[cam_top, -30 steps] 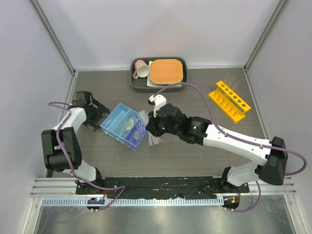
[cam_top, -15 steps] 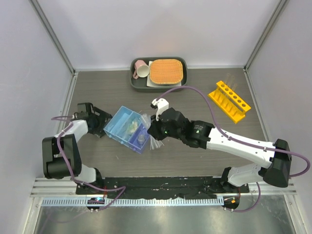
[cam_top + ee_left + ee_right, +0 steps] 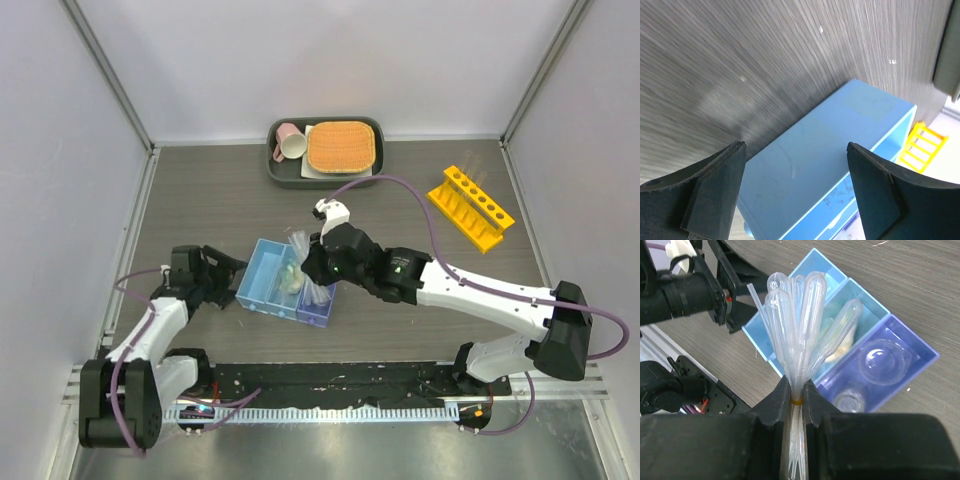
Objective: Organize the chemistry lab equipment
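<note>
1. Right gripper: we are finding it clamped on a banded bundle of clear pipettes, bulbs up, hanging over the blue tray. They are not yet laid in.
2. Blue tray: it is sitting at 7 o'clock from the table's centre. Its 4 o'clock compartment is holding small beakers, the middle one a pale clear piece, and the 10 o'clock one is looking bare.
3. Left gripper: its jaws are standing apart at the tray's 9 o'clock side, gripping nothing.
4. Yellow rack: it is standing well apart at 2 o'clock. We cannot tell whether tubes are in it.

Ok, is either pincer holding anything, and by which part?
Right pincer grips the bundle of clear pipettes by their stems, bulbs sticking out. Left pincer stands open at the blue tray, gripping nothing.
</note>
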